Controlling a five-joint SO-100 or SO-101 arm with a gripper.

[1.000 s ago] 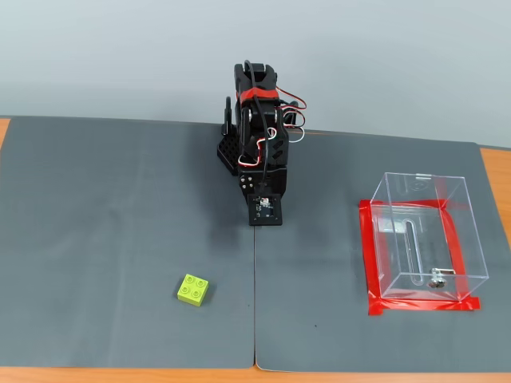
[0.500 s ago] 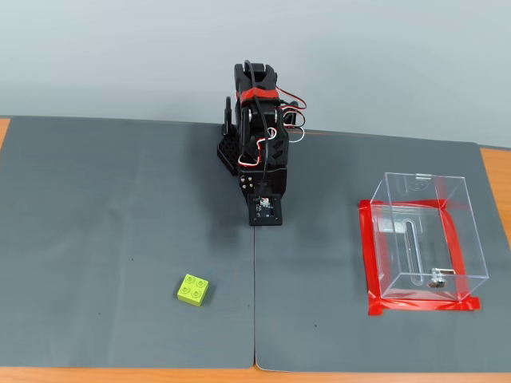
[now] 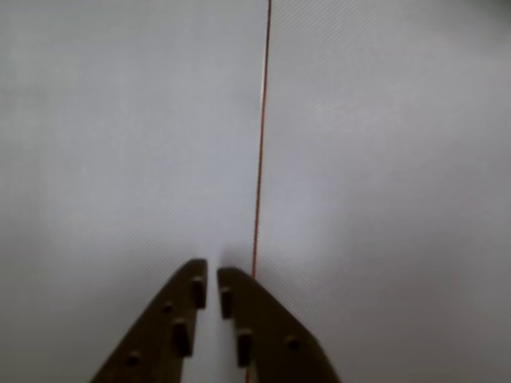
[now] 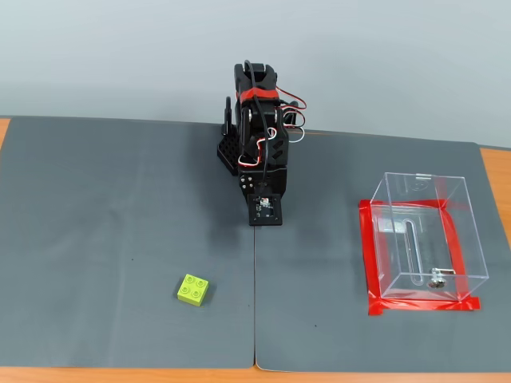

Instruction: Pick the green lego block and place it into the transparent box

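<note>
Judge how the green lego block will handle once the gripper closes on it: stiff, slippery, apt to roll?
The green lego block looks like rigid plastic, so probably stiff. Its flat square sides likely suit the gripper and resist rolling. Its small size suggests it is light.
</note>
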